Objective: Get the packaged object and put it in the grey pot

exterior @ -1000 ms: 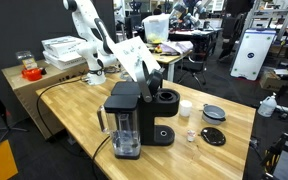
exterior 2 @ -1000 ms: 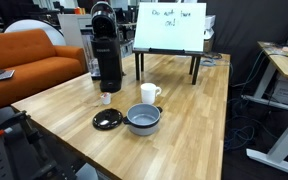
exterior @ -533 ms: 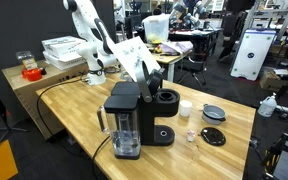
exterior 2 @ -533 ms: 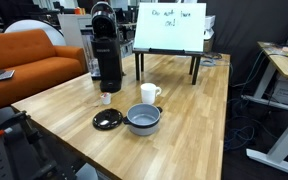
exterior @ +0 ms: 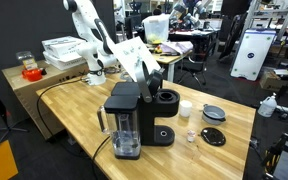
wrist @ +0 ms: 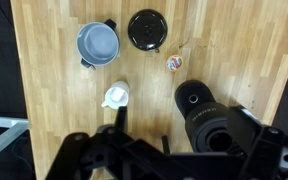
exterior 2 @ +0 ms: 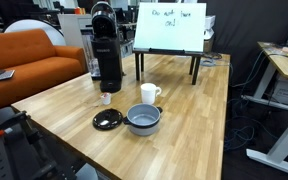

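Most of the gripper (wrist: 142,140) is cut off by the lower edge of the wrist view. Only dark, blurred parts of it show there, and it cannot be told if its jaws stand apart or together. It holds nothing that can be seen and hangs above the wooden tabletop (wrist: 54,100).

Just beyond the gripper in this view stands the white cup (wrist: 116,96), seen from above, with one dark finger partly before it. Beside the cup is the black coffee machine (wrist: 219,120); its body is cut by the lower edge of the view and looks like a dark mass with a round top.

Farther on, the packaged object (wrist: 174,62) lies on the tabletop, near the coffee machine and apart from it. It is very small, pale with a reddish spot, and its shape is hard to make out. In both exterior views it is only a tiny light dot (exterior: 190,135) (exterior 2: 105,98).

Farthest in the wrist view are the grey pot (wrist: 98,43) and the flat black disc (wrist: 145,29), side by side but not touching. The packaged object is outside the pot, closer to the disc. In an exterior view the arm (exterior: 114,45) stands behind the white board, which hides part of it.
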`<state>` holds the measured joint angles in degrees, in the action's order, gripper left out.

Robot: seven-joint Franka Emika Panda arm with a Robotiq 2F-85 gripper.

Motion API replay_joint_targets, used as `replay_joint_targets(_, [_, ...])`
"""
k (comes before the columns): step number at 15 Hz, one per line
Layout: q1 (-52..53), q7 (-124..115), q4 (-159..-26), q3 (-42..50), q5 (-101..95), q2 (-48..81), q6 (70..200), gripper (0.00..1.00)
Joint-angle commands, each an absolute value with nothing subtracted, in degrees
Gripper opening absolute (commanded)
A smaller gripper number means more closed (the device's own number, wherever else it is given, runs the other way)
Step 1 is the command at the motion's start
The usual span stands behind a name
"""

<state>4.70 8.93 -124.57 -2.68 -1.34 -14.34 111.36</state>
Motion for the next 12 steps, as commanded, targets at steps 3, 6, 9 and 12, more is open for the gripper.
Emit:
replay_joint_targets(3, [5.3,11.2,-127.1,-3.0,-2.1,-12.7,111.5,1.00])
replay_joint_targets(6, [5.3,12.4,-127.8,-3.1,-2.9,-11.3,112.6,1.00])
replay_joint_targets(9, [5.3,12.5,-127.8,-3.0,-3.0,-11.7,112.6,1.00])
replay_joint_targets(12, [5.4,12.6,-127.8,-3.0,-3.0,-11.7,112.6,1.00])
